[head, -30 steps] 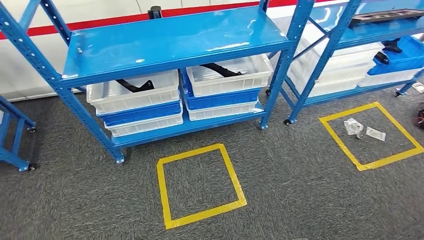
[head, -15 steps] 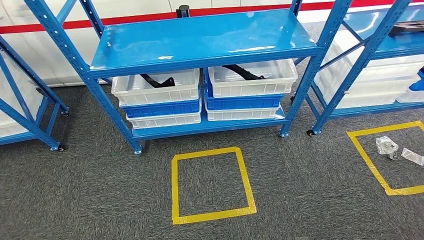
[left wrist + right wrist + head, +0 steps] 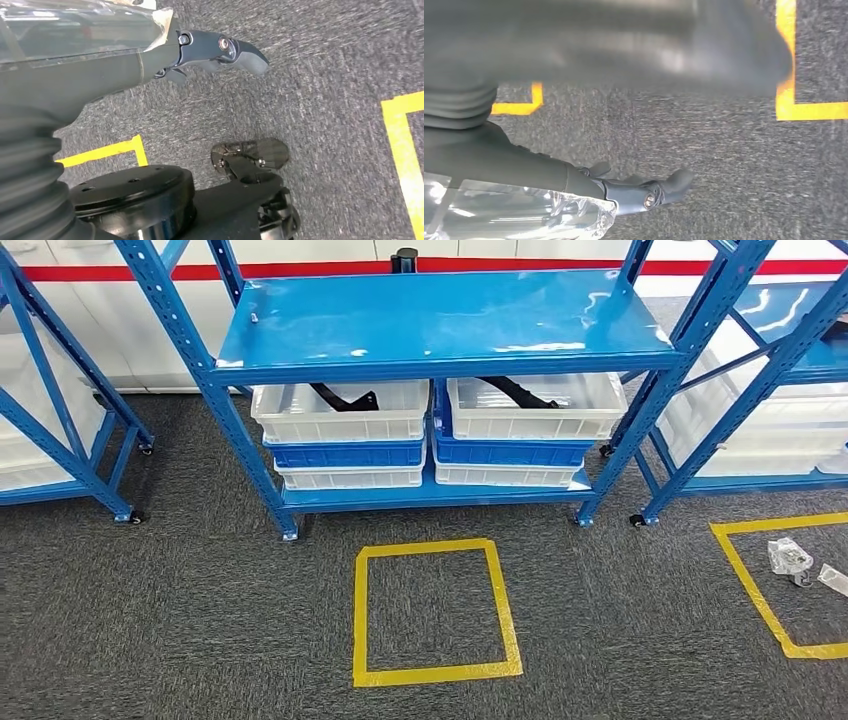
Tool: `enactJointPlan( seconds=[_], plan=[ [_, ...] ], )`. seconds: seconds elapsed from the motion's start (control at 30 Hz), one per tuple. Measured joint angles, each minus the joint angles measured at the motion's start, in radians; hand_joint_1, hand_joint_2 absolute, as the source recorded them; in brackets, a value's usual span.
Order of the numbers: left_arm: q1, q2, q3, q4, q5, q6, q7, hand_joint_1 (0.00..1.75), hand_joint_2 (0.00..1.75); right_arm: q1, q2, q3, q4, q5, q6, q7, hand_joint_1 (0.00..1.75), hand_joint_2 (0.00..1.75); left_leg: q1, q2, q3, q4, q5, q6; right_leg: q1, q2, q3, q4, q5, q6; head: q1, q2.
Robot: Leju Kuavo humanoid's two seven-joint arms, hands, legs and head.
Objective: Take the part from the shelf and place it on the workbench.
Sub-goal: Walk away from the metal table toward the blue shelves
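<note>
Two hands hang low over the grey carpet, and neither has hold of anything: the left hand [image 3: 220,50] shows its thumb stretched out and dark fingers tucked behind a clear plastic cover, so how far its fingers stand apart I cannot tell, and the right hand [image 3: 644,192] looks much the same, thumb extended, fingers hidden by plastic wrap. Judging by that, none of the task is done yet; the reach, the grasp, the carry and the setting down on the workbench are all left. On the floor nearest the robot lies a yellow tape square [image 3: 436,611], and another yellow tape outline [image 3: 760,592] further right holds a crumpled clear bag [image 3: 790,559]. Beyond the first square stands the blue shelf [image 3: 440,325], its top deck bare and glossy. On its lower deck sit two stacks of trays side by side, white over blue over white. The left white tray [image 3: 343,412] holds a black part [image 3: 345,398], a thin angled bracket lying partly below the rim; the right white tray [image 3: 535,406] holds a second black part [image 3: 518,392], a long bent bar resting slantwise. Both are half hidden by the deck above, so their full shape is unclear.
</note>
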Motion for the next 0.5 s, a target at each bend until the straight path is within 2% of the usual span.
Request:
enactJointPlan(
  seconds=[0.03,0.07,0.1,0.13,0.17,0.2,0.23,0.3,0.33,0.37,0.5],
  plan=[
    [0.001,0.0,0.0,0.0,-0.001,0.0,0.001,0.0,0.0,0.002,0.0,0.0,0.0,-0.001,-0.003,0.004,0.0,1.75,0.0,-0.005,0.0,0.0,-0.001,-0.001,-0.002,0.001,-0.009,0.01,0.005,0.008,0.0,0.0],
    [0.001,0.0,0.001,0.0,-0.001,0.0,0.002,0.0,0.0,0.005,0.001,0.0,0.001,-0.001,-0.006,0.007,0.0,1.75,0.002,-0.009,0.002,0.001,-0.002,-0.003,-0.004,0.001,0.003,-0.026,0.028,0.019,0.001,0.0],
    [0.001,-0.001,0.001,0.0,-0.001,0.0,0.003,0.0,0.0,0.006,0.003,0.0,0.002,-0.002,-0.009,0.008,0.0,1.75,0.003,-0.013,0.003,0.004,-0.004,-0.006,-0.008,0.001,0.034,-0.095,0.062,0.032,0.001,0.0],
    [0.001,-0.001,0.002,0.0,-0.001,0.0,0.003,0.0,0.44,0.007,0.005,0.0,0.002,-0.002,-0.012,0.009,0.0,1.75,0.003,-0.017,0.003,0.008,-0.007,-0.011,-0.011,0.002,0.065,-0.167,0.091,0.04,0.002,0.0],
    [0.001,-0.001,0.002,0.0,-0.001,0.0,0.003,0.0,0.87,0.006,0.007,0.0,0.003,-0.003,-0.013,0.009,0.0,1.75,0.001,-0.019,0.003,0.012,-0.012,-0.017,-0.013,0.003,0.091,-0.225,0.113,0.042,0.003,0.0],
    [0.001,0.0,0.002,0.0,-0.001,0.0,0.004,0.0,1.31,0.006,0.009,0.0,0.003,-0.003,-0.014,0.01,0.0,1.75,-0.002,-0.02,0.003,0.017,-0.016,-0.021,-0.016,0.004,0.107,-0.258,0.125,0.037,0.004,0.0],
    [0.001,0.0,0.003,0.0,-0.001,0.0,0.004,0.0,1.75,0.006,0.012,0.0,0.004,-0.003,-0.015,0.01,0.0,1.75,-0.005,-0.021,0.002,0.02,-0.019,-0.019,-0.017,0.005,0.111,-0.266,0.128,0.03,0.004,0.0],
    [0.001,0.001,0.003,0.0,-0.001,0.001,0.005,0.0,1.75,0.008,0.017,0.0,0.005,-0.005,-0.02,0.013,0.0,1.75,-0.006,-0.02,0.002,0.022,-0.019,-0.001,-0.018,0.005,0.115,-0.268,0.131,0.022,0.003,0.0],
    [0.001,0.001,0.003,0.0,-0.001,0.001,0.005,0.0,1.75,0.008,0.019,0.0,0.006,-0.007,-0.024,0.018,0.0,1.75,-0.006,-0.02,0.003,0.02,-0.018,0.009,-0.016,0.005,0.115,-0.268,0.131,0.022,0.003,0.0],
    [0.001,0.001,0.003,0.0,-0.001,0.001,0.006,0.0,1.75,0.009,0.021,0.0,0.007,-0.009,-0.031,0.026,0.0,1.75,-0.006,-0.02,0.004,0.019,-0.017,0.013,-0.014,0.006,0.115,-0.268,0.131,0.022,0.003,0.0],
    [0.001,0.0,0.004,0.0,-0.001,0.003,0.012,0.0,1.75,0.013,0.041,-0.001,0.021,-0.008,-0.051,0.064,0.0,1.75,-0.003,-0.02,0.008,0.013,-0.015,0.008,-0.008,0.006,0.116,-0.268,0.13,0.011,0.003,0.0]
  ],
)
